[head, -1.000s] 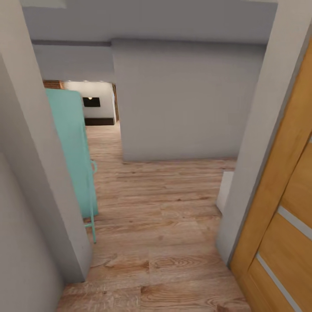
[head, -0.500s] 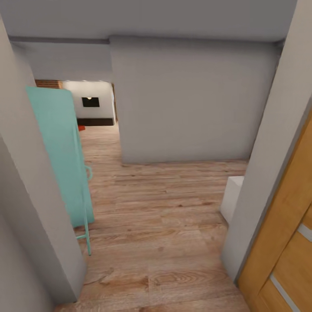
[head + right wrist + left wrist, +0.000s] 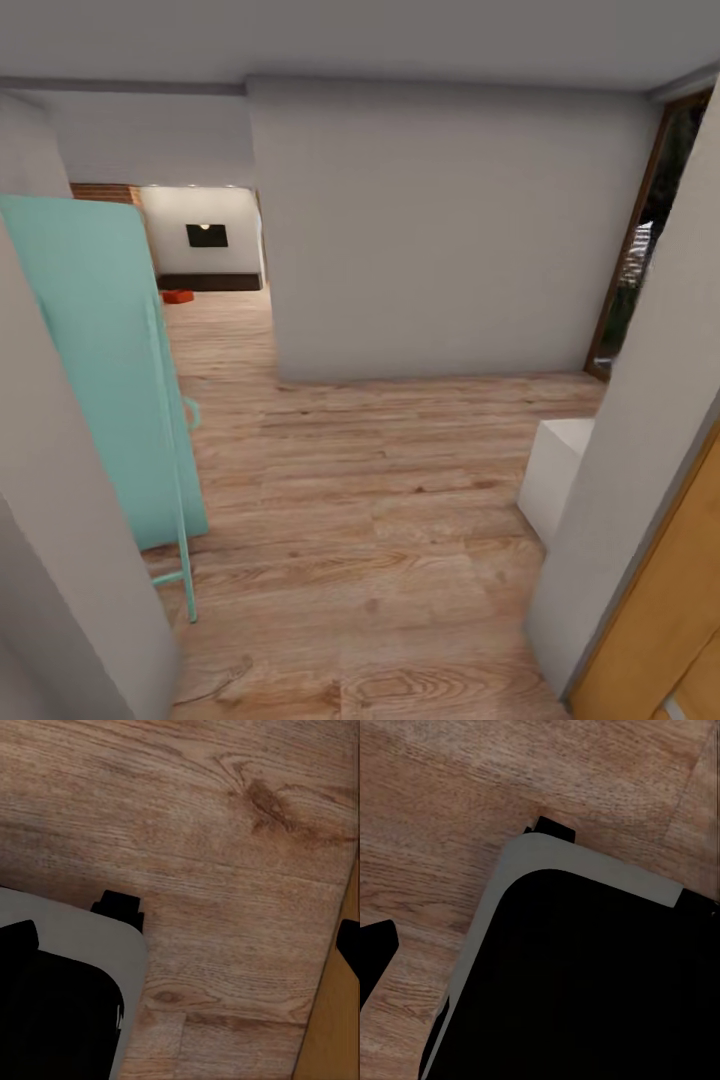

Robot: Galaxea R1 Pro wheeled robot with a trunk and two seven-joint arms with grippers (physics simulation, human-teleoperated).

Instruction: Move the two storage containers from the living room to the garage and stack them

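Transit phase, nothing moved yet: one orange-red storage container (image 3: 178, 296) sits upper left on the living room floor (image 3: 225, 320); hand states cannot be told.

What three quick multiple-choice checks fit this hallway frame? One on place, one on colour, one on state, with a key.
1. Where does the orange-red container sit in the head view?
A. on the far wood floor in front of the low dark bench
B. on the white block at the right
C. against the wooden door

2. What colour is the tall panel standing at the left?
A. yellow
B. turquoise
C. dark grey

3. What is the state of the passage toward the far room?
A. blocked by a closed door
B. filled with boxes
C. open, with bare wood floor leading in

Key:
1 A: the container lies on the floor far off, just before the dark bench under the TV.
2 B: the panel is plainly turquoise.
3 C: the wood floor runs unbroken through the opening.
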